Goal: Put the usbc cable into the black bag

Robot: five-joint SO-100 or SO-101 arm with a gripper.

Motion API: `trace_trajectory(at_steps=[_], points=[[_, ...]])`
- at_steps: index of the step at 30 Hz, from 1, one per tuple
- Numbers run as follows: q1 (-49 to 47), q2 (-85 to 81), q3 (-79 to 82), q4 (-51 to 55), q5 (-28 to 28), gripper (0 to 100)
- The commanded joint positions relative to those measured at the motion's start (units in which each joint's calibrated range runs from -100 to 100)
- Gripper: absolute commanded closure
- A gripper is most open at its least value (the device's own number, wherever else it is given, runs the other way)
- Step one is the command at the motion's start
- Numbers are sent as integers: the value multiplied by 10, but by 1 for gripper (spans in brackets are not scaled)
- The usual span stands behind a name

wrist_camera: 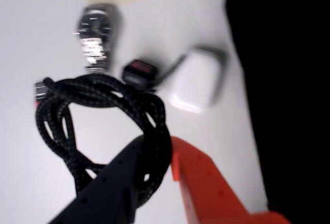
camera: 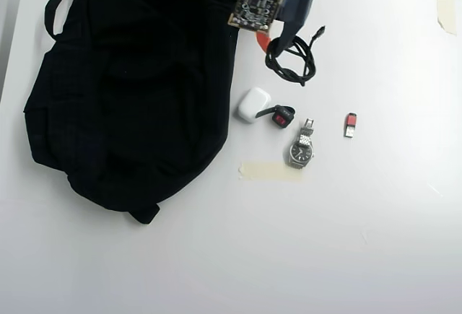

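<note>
The usbc cable (wrist_camera: pixel 98 92), a black braided loop, is pinched between my black finger (wrist_camera: pixel 111 183) and my orange finger (wrist_camera: pixel 206 183). My gripper (wrist_camera: pixel 157 147) is shut on the loop's right side. The cable's plug end (wrist_camera: pixel 42 86) sticks out at the loop's upper right in the overhead view. In the overhead view the cable (camera: pixel 294 60) hangs from the gripper (camera: pixel 271 42) just right of the black bag (camera: pixel 130 90), near its top right edge. The bag (wrist_camera: pixel 283 80) fills the right side of the wrist view. Whether the cable is off the table I cannot tell.
A white earbud case (camera: pixel 253 103), a black strap with a red patch (camera: pixel 281 117), a wristwatch (camera: pixel 301 148) and a small red-and-black USB stick (camera: pixel 350 124) lie on the white table below the cable. A strip of tape (camera: pixel 271 171) sits under the watch.
</note>
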Motion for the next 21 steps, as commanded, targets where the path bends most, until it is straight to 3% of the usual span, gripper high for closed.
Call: trace_trajectory(at_steps=[1,12,21], points=[[48,-44,23,4,-3,98],[197,-99,216,-140,7,98],[396,-122,248,-347,119,98]])
